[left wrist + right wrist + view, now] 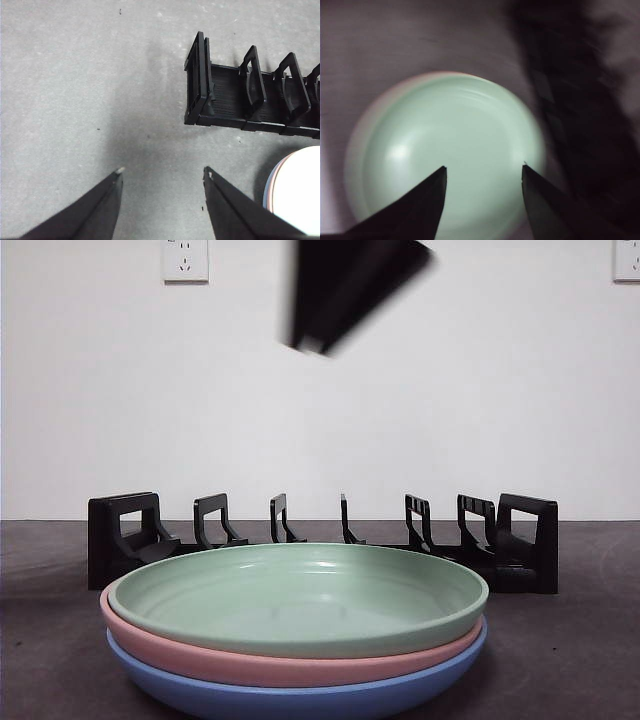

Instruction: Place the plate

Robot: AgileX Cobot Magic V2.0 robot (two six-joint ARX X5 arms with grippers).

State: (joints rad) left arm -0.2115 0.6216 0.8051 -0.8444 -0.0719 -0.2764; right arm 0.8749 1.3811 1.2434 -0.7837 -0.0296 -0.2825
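A green plate (300, 595) lies on top of a pink plate (270, 665) and a blue plate (300, 698), stacked at the front of the table. A black plate rack (320, 540) with several upright dividers stands behind them, with nothing in its slots. My right gripper (485, 166) is open and empty, high above the green plate (445, 150). It shows blurred at the top of the front view (318, 340). My left gripper (164, 171) is open and empty over bare table, beside the rack's end (200, 85) and the stack's edge (295, 192).
The dark grey table (560, 660) runs back to a white wall with two sockets (185, 258). The rack shows as a dark blur in the right wrist view (570, 100).
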